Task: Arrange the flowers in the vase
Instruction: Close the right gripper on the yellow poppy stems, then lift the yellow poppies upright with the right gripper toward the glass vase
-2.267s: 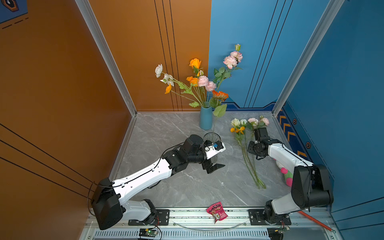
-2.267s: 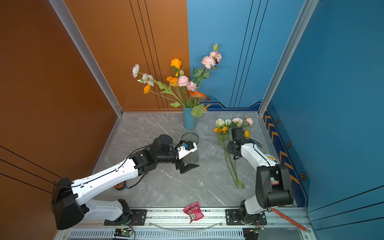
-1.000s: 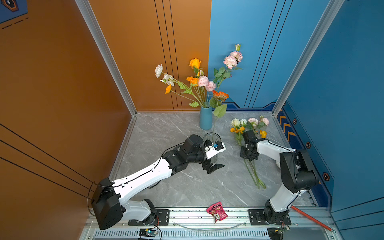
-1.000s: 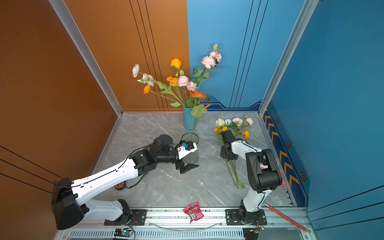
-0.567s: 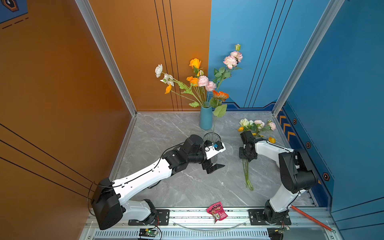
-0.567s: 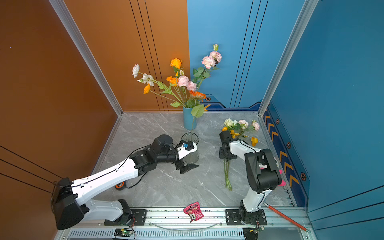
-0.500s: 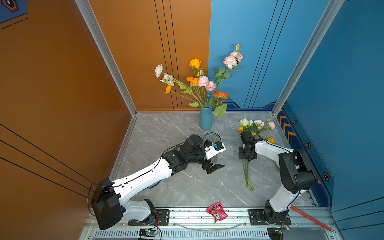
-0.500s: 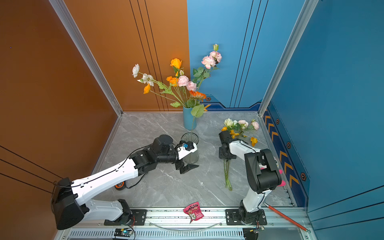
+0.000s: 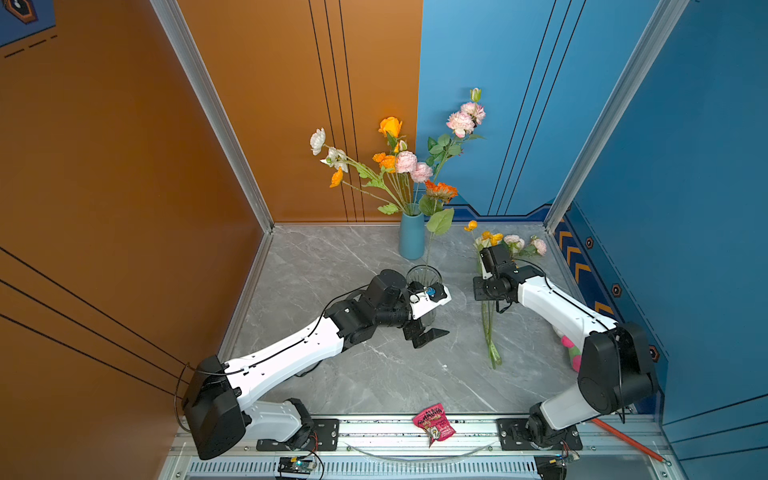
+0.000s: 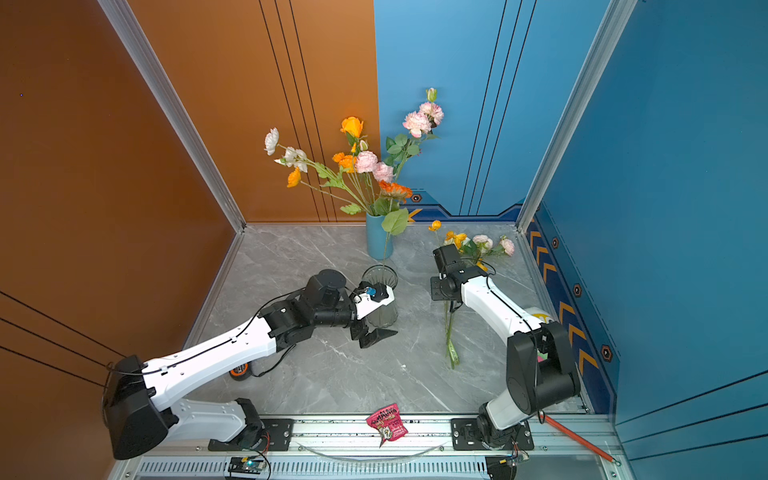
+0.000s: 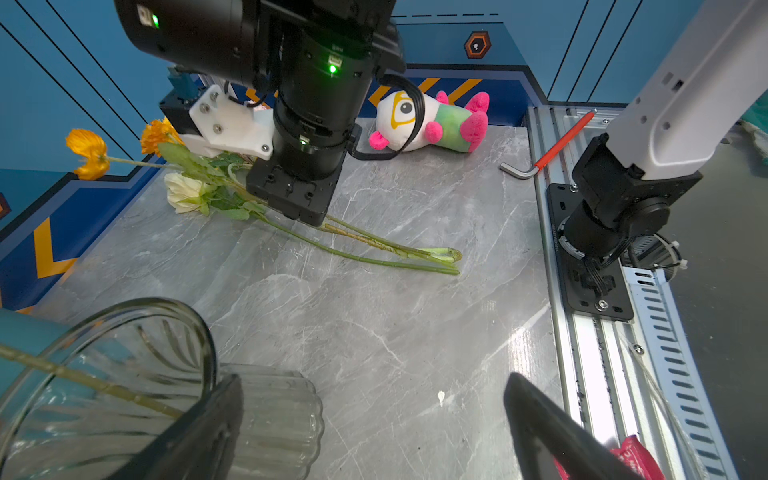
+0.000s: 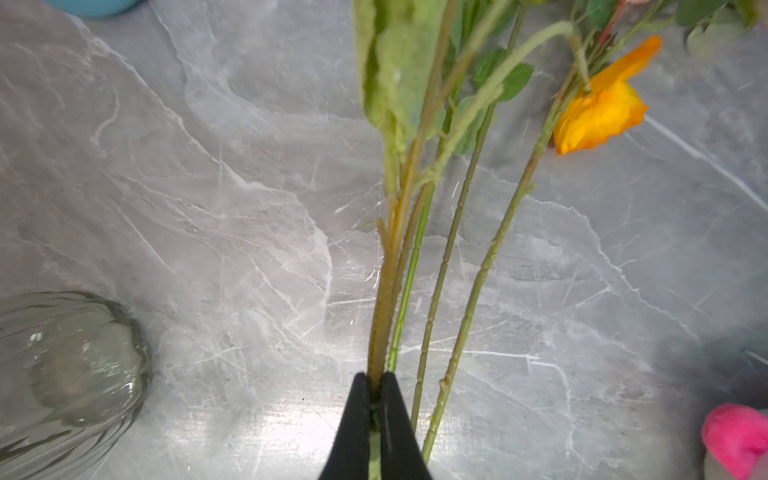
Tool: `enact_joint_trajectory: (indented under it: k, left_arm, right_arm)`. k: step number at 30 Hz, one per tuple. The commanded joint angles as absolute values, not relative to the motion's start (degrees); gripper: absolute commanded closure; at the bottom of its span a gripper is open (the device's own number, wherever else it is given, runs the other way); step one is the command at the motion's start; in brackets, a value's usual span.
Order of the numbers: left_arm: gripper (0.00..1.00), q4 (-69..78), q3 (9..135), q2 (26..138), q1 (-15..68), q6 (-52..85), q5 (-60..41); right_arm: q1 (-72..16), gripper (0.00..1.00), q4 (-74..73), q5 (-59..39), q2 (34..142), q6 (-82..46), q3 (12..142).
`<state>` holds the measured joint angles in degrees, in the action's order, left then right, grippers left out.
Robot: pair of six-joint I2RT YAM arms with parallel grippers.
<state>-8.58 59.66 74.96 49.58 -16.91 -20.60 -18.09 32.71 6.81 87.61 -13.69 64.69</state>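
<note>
Lying nearest: pink packet at the desk's near edge.
Left hand: spread wide, empty, just beside the glass vase, which contains one stem.
Right hand: pinched tight on one stem of the loose flowers, right side of the desk.
Far: blue vase carrying a bouquet.

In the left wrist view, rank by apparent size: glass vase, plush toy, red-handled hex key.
1. glass vase, inflated by nearness to the camera
2. plush toy
3. red-handled hex key, similar length but far thinner
</note>
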Motion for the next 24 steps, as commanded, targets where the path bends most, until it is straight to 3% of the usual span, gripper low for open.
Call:
enact_joint_trajectory:
  k: [1,4,10,24]
  left_arm:
    - [0.02,-9.58,61.26,74.94,50.10,-17.14,-21.86]
    - [0.02,-9.58,61.26,74.98,50.10,-17.14,-21.92]
    - [0.02,-9.66,61.26,74.99,50.19,-17.22,-21.88]
    - [0.02,-9.93,61.34,74.74,50.31,-17.67,-21.58]
  right_arm:
    - [-18.34,0.95,36.19,9.47,83.91,-13.31,66.11]
    - [-17.15,0.96,33.31,7.97,78.92,-15.48,63.43]
    - [-11.06,0.97,20.92,-5.79,69.33,-24.35,55.16]
    - [-5.19,0.98,14.67,-25.09,70.74,-37.72,54.26]
